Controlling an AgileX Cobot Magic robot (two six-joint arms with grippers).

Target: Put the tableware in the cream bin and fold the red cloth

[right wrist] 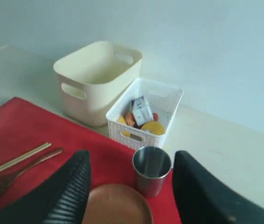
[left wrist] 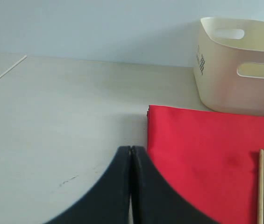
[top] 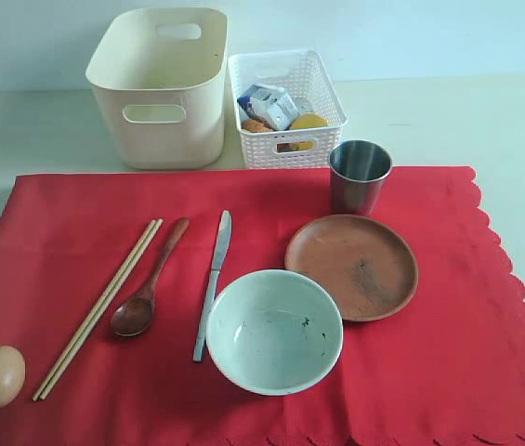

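The red cloth (top: 243, 307) lies spread flat on the table. On it rest the chopsticks (top: 99, 308), the dark wooden spoon (top: 149, 281), the metal knife (top: 213, 281), the pale bowl (top: 274, 330), the brown plate (top: 351, 267) and the steel cup (top: 360, 176). The cream bin (top: 162, 88) stands empty behind the cloth. Neither arm shows in the exterior view. My left gripper (left wrist: 131, 150) is shut and empty, over the cloth's (left wrist: 206, 154) corner edge. My right gripper (right wrist: 131, 158) is open, with the cup (right wrist: 151, 170) and plate (right wrist: 117, 205) beyond its fingers.
A white lattice basket (top: 286, 108) with a milk carton and other food stands right of the bin. An egg (top: 0, 375) lies on the cloth's near left corner. Bare pale table surrounds the cloth, with a wall behind.
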